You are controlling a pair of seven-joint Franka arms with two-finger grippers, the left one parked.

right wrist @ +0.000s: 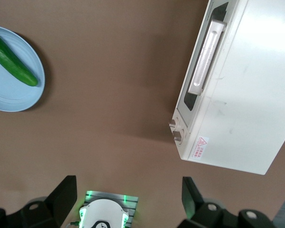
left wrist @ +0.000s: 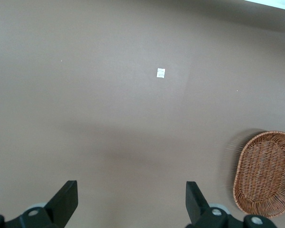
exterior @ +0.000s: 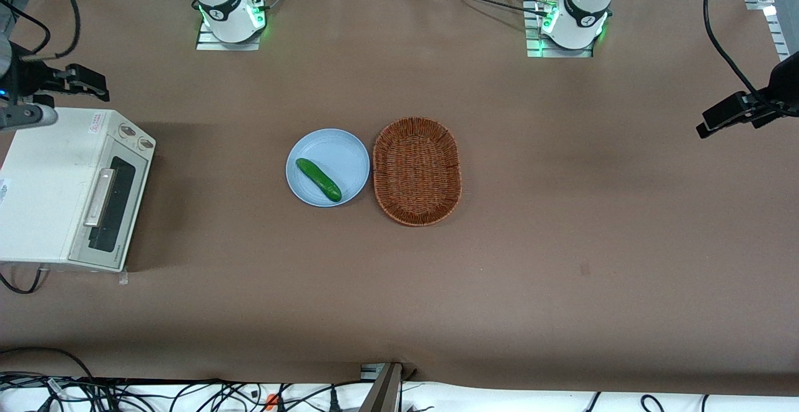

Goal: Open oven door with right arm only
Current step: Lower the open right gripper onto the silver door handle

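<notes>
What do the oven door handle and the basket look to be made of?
The handle on the oven door looks like brushed metal, silver with a dull sheen. The basket looks like woven brown wicker. The gripper hangs open above the oven.

The parked arm's tool (left wrist: 132, 204) hangs above the brown counter (left wrist: 109, 104), its two black fingers (left wrist: 66, 199) spread wide apart. A woven basket (left wrist: 265, 173) lies off to one side. A small white scrap (left wrist: 160, 72) lies ahead of the fingertips, well apart.
</notes>
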